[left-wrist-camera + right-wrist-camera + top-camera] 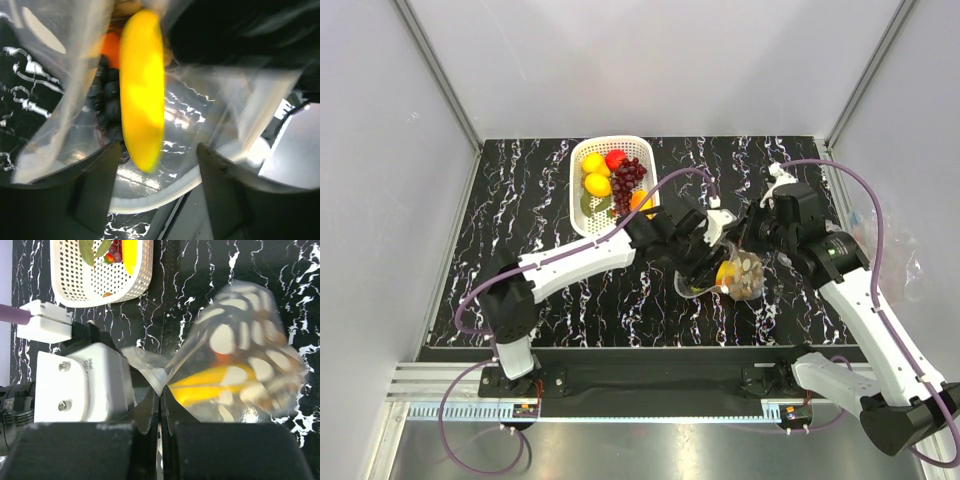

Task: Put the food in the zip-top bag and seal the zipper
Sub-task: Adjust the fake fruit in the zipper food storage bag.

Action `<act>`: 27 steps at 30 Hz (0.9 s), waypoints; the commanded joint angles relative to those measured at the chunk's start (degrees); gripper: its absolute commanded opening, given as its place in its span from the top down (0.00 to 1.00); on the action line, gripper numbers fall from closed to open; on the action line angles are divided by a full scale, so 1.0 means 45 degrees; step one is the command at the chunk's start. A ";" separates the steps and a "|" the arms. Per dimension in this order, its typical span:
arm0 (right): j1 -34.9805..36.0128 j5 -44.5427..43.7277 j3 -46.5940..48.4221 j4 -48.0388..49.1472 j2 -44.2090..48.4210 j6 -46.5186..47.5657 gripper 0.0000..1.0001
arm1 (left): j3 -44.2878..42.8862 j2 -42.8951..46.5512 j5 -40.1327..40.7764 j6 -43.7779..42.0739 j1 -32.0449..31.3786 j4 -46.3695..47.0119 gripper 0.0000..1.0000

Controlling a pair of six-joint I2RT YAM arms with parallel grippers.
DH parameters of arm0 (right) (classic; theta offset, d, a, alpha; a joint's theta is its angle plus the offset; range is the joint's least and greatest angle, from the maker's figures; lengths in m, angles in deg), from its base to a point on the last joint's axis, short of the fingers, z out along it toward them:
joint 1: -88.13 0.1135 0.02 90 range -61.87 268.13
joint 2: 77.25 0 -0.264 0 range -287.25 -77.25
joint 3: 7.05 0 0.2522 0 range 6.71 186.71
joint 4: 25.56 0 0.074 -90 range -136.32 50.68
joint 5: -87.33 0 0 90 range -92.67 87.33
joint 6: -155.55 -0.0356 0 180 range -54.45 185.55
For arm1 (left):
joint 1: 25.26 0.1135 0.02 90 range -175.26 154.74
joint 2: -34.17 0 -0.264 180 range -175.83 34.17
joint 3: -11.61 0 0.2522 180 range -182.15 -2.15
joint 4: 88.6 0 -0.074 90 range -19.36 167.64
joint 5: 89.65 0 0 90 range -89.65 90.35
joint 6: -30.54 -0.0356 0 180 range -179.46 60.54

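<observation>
Evidently the glossy yellow toy banana (142, 90) lay inside the clear zip-top plastic bag (735, 278), which rested on the black, white-veined counter (570, 300) between the two arms. The left fingers (95, 200) stood apart at the bag's mouth, one on either side of the banana's near tip and, as far as the wrist view showed, touching nothing. The right fingers (225, 450) were pressed together on a pinch of the bag's film at its edge, holding that side up. A cluster of dark toy grapes (750, 272) sat in the bag beside the banana. Well apart, the white lattice-sided plastic basket (576, 190) held yellow lemons (598, 184), a red strawberry (616, 158), dark purple grapes (628, 178) and an orange (642, 200), so I judged the filling only part done and the zipper not yet sealed.

Several things could have gone wrong from there. The banana's tip lay close to the mouth, so a finger backing out at a slant might have hooked it or the film and dragged fruit out. The mouth hung from a single pinch. If that slipped, the opening would have slumped shut and the next fruit would have landed on the counter. A banana end left across the zipper track would have stopped the seal from closing.
</observation>
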 commanded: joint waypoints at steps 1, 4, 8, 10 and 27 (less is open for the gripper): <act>0.0015 -0.0387 0.0076 0.0614 0.0520 0.0088 1.00 | 0.0529 0.1415 0.0758 0.0462 0.0003 0.1069 0.28; 0.0035 -0.0524 0.0017 0.0516 0.0618 0.0108 1.00 | 0.0726 0.2119 0.1129 0.0599 0.0100 0.0855 0.23; 0.0015 -0.0446 -0.0295 0.0594 0.0793 0.0166 1.00 | 0.1115 0.3019 0.1247 0.0891 0.0295 0.0698 0.20; 0.0015 -0.0310 -0.0451 0.0633 0.0813 0.0224 1.00 | 0.1233 0.3583 0.1325 0.1009 0.0509 0.0679 0.20; -0.0004 0.0062 -0.0335 0.0712 0.0657 0.0205 1.00 | 0.1058 0.2418 0.3786 0.1536 0.0745 0.0150 0.28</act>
